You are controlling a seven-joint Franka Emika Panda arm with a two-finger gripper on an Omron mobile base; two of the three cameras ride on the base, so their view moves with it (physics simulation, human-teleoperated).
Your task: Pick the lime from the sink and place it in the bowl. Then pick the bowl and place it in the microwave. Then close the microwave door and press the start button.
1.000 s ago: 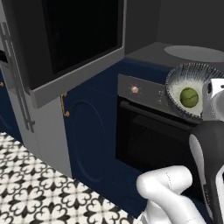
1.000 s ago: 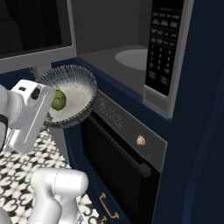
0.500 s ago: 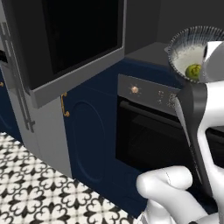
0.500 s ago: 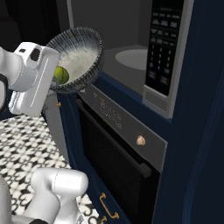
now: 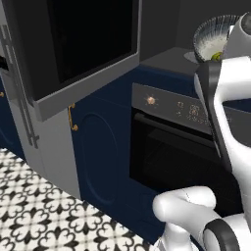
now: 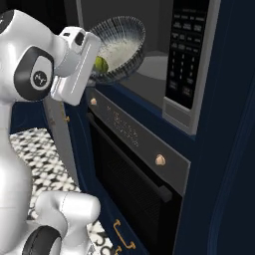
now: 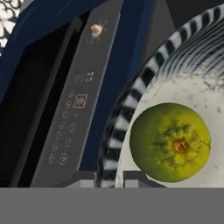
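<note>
The striped gray-blue bowl (image 6: 122, 42) hangs tilted in the air at the mouth of the microwave (image 6: 154, 55), just above its sill. The lime (image 6: 101, 63) lies inside against the lower rim, next to my hand. In the hand view the lime (image 7: 170, 142) sits large on the pale inside of the bowl (image 7: 127, 109), and my gripper (image 7: 109, 180) is shut on the bowl's rim. From the left base, the bowl (image 5: 212, 34) and lime (image 5: 216, 57) show beside my wrist. The microwave door (image 5: 83, 49) stands swung open on the left.
The black oven (image 5: 166, 152) with its brass knob (image 5: 151, 100) and handle bar sits right below the microwave. The microwave keypad (image 6: 185, 55) is right of the cavity. Dark blue cabinets (image 5: 98, 152) and a patterned tile floor (image 5: 34, 211) lie below.
My arm has lifted the bowl with the lime from oven-panel height up to the microwave opening and carried it closer to the cavity.
</note>
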